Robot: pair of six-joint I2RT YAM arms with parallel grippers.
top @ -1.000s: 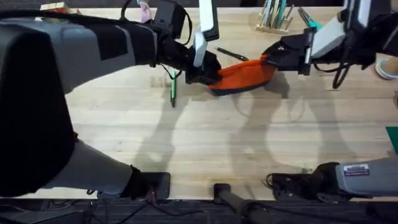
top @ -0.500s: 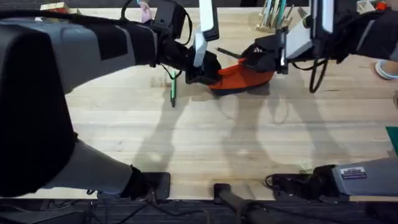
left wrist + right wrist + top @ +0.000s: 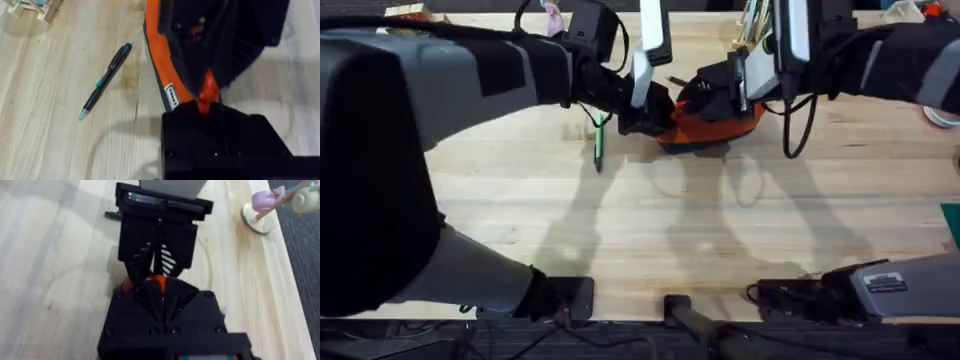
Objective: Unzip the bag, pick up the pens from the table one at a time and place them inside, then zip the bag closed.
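Black arms with white link plates, looped black cables, ribbed black fingers, white base label

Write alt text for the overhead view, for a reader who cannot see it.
Two robot arms meet over an orange bag at the far middle of a light wooden table, the left gripper at its left end and the right gripper near the same end. A green pen lies on the table just left of the bag.

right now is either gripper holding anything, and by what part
Both grippers hold the bag. The left gripper pinches the orange fabric at its left end. The right gripper is closed on the top edge near the left end, apparently at the zipper.
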